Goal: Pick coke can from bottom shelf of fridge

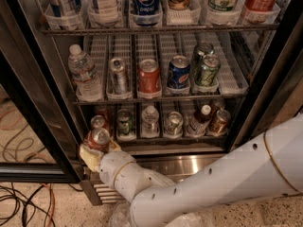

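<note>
The fridge (199, 163) stands open in front of me. My gripper (98, 151) is at the left end of the bottom shelf (161, 140), at its front edge. It is shut on the coke can (99, 138), a red can with a silver top, held upright just in front of the leftmost lane. A second red can (98, 122) stands right behind it in that lane. My white arm (203, 193) comes in from the lower right, across the fridge's steel base.
The bottom shelf also holds a green can (124, 123), a water bottle (150, 119), a silver can (173, 123), a dark bottle (199, 121) and a copper-brown can (220, 122). The black door frame (33, 108) is close on the left. Cables (19, 202) lie on the floor.
</note>
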Robot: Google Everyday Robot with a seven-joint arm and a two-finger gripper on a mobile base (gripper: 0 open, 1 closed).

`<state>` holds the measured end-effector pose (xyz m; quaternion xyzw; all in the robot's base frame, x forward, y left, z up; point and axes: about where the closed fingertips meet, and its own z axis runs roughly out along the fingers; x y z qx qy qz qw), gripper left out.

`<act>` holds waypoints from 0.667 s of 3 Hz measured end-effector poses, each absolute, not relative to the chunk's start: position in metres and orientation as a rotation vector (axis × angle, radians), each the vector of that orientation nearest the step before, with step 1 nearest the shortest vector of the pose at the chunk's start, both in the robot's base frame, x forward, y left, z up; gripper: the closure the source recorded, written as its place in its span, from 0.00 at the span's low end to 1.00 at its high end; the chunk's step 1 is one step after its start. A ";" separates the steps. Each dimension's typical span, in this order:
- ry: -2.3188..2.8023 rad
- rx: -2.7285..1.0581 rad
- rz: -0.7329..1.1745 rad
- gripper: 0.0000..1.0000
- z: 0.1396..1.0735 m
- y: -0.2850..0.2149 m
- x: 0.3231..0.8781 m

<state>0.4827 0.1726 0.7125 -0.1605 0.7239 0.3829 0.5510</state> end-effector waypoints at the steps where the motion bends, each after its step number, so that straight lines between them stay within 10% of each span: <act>1: 1.745 -0.459 0.974 1.00 0.707 0.164 0.458; 2: 1.744 -0.461 0.976 1.00 0.707 0.165 0.458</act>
